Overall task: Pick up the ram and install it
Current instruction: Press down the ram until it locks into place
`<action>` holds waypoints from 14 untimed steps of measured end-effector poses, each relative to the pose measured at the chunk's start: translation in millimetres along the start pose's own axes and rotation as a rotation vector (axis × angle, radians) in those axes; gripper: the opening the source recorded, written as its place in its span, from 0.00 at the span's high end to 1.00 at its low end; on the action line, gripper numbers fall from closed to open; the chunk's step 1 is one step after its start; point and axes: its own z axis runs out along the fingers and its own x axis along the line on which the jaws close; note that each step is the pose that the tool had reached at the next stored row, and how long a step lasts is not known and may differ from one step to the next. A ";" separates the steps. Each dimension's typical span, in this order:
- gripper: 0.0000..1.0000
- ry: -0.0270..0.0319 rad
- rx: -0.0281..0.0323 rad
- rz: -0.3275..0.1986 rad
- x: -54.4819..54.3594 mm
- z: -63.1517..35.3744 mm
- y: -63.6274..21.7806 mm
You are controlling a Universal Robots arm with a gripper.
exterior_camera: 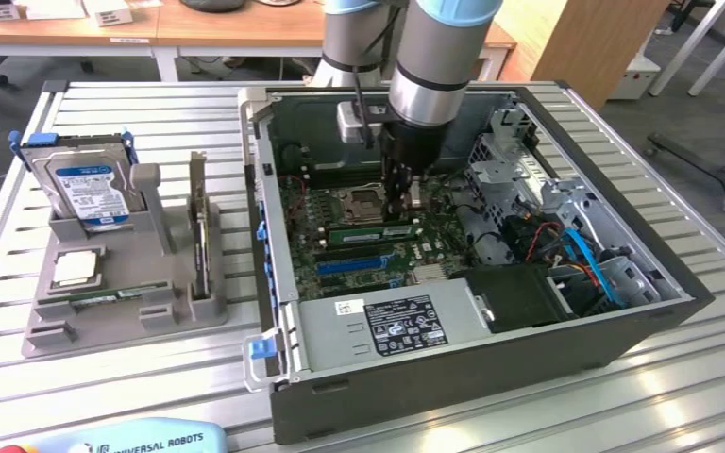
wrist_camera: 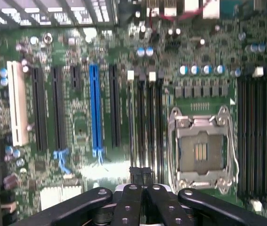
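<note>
Ram [exterior_camera: 365, 230] job, big stuff to small. Slatted metal table [exterior_camera: 148, 396] carries everything. An open PC case [exterior_camera: 463, 377] lies on its side on it, w/ the mobo [exterior_camera: 337, 203] facing up. The arm [exterior_camera: 432, 57] comes straight down into the case.

On the exterior view's left is a grey fixture [exterior_camera: 110, 326]. It holds a hard drive [exterior_camera: 86, 189] w/ a blue label and a dark card [exterior_camera: 199, 226] standing on edge.

CPU socket [exterior_camera: 352, 200] is bare. The ram, a green stick, sits at the slots just beside it, right under the gripper [exterior_camera: 400, 212].

Gripper fingers [wrist_camera: 129, 202] are pinched together, narrow, tips right at the ram's top edge. They're not clamping it, tbh.
</note>
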 end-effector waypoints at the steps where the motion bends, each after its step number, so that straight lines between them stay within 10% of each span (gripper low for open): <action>1: 0.90 -0.0001 0.0000 0.000 0.1 0.1 2.8; 14: 0.90 0.0000 0.0001 0.003 1.5 0.5 32.7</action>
